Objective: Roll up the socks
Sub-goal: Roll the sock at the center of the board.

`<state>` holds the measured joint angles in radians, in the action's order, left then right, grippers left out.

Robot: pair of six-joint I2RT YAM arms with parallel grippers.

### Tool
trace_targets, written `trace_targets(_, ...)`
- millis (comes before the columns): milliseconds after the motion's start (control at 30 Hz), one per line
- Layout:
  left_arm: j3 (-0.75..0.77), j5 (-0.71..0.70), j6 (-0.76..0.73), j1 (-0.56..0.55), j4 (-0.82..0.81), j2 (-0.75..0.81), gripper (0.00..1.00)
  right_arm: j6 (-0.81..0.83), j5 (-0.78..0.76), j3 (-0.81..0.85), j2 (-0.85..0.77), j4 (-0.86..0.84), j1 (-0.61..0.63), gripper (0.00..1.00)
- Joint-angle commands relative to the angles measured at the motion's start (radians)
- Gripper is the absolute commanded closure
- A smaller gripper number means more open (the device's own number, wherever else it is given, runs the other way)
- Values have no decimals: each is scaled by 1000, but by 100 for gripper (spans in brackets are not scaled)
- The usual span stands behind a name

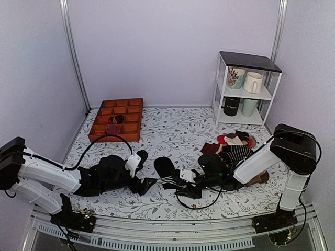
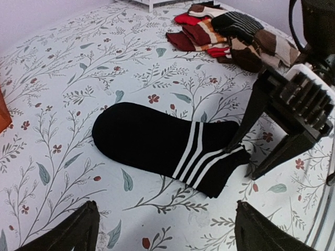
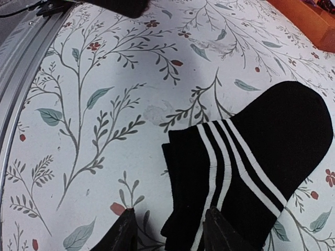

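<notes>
Tablecloth [image 1: 172, 125] floral, walls [image 1: 157, 47] pale; left fingers [image 2: 73, 230] wide, empty; right fingers [image 3: 123, 232] part-open astride socks [image 3: 261, 151]

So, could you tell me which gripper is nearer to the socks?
Right. The right gripper straddles the striped cuff of the socks; the left gripper sits open on the other side, apart from them.

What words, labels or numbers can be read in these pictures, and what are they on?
Black mug on the shelf unit's lower tier: a short white word, too small and blurred to read.
Nothing else is legible: the striped black socks and the orange tray show no text.
</notes>
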<state>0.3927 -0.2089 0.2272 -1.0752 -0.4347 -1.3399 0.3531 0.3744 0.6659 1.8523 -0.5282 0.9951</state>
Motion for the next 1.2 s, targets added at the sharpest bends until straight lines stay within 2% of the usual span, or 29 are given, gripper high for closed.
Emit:
trace_targets(0, 10, 21, -17, -13, -27, -10, 10, -30, -104, 3, 55, 46, 21, 63)
trace_targets(167, 7, 47, -31, -13, -26, -2, 10, -90, -151, 12, 67, 125, 47, 86)
trace_targets(333, -31, 110, -71, -14, -84, 12, 9, -179, -55, 62, 55, 277, 48, 98)
trace_targets(600, -83, 187, -171, -13, -208, -2, 14, -340, 190, 201, 64, 582, -8, 100)
trace_targets(767, -73, 267, -229, -14, -272, -80, 17, -447, 238, 239, 107, 664, -67, 100)
trace_targets(900, -42, 370, -265, -14, -324, -168, 29, -490, 233, 291, 144, 733, -86, 100)
trace_targets(1033, -75, 380, -275, -21, -459, -206, 28, -509, 231, 369, 190, 836, -86, 100)
trace_targets(1167, -68, 383, -312, -22, -471, -220, 27, -524, 238, 421, 232, 928, -93, 99)
